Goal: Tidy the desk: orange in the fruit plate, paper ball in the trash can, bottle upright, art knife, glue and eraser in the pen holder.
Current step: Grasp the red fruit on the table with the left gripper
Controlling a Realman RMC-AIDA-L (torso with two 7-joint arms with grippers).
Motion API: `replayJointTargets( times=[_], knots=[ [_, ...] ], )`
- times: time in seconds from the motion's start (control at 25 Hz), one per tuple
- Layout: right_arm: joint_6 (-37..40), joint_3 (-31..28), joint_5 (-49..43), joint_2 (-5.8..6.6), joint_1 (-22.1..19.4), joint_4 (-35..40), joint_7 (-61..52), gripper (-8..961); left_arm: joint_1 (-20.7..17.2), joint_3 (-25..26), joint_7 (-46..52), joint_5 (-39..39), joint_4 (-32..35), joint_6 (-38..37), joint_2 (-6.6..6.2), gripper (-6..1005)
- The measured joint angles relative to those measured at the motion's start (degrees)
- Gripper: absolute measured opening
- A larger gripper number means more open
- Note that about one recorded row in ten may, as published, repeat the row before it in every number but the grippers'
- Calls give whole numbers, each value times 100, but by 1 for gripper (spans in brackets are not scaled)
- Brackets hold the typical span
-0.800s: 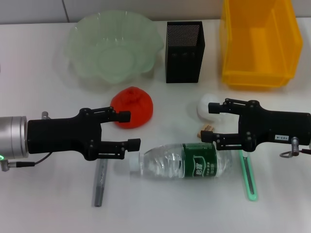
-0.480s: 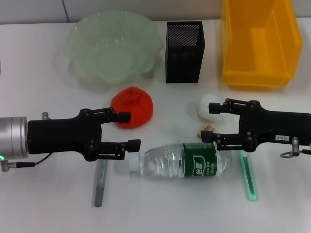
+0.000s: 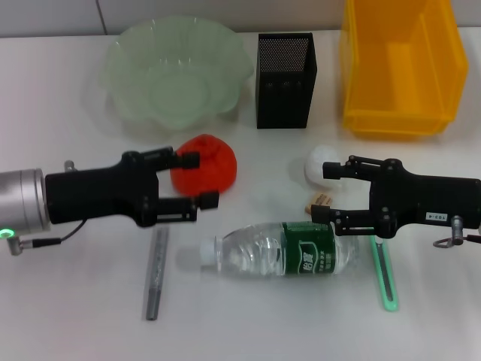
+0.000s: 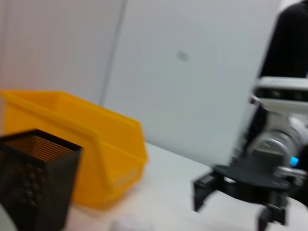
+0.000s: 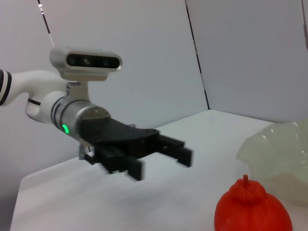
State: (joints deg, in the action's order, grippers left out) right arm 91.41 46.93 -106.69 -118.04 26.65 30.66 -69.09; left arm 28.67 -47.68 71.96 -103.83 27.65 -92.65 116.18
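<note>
The orange (image 3: 204,164) is a red-orange, lumpy fruit with a small nub on top, sitting on the white surface (image 3: 68,316) at 6 o'clock from the pale green fruit plate (image 3: 177,71). The left gripper (image 3: 198,179) hangs with fingers spread, the far one overlapping the orange's near edge in the head view. At 5 o'clock from the orange the bottle (image 3: 278,249) lies on its side. The right gripper (image 3: 326,192) is also spread, between the paper ball (image 3: 319,159) and the bottle, with the tan eraser (image 3: 319,201) in its gap.
</note>
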Motion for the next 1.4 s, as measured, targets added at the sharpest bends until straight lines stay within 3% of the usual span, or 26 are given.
replayJointTargets(
  times=[0.2, 0.4, 1.4],
  knots=[
    [16, 0, 15, -9, -10, 0, -25, 832, -1, 338, -192, 4, 20, 708, 167, 835],
    [33, 0, 30, -10, -11, 1, -33, 832, 60, 296, -225, -12, -11, 1522, 237, 835],
    [55, 0, 35, -8, -20, -8, -51, 832, 432, 68, -956, 12, -774, 2572, 292, 808]
  ],
)
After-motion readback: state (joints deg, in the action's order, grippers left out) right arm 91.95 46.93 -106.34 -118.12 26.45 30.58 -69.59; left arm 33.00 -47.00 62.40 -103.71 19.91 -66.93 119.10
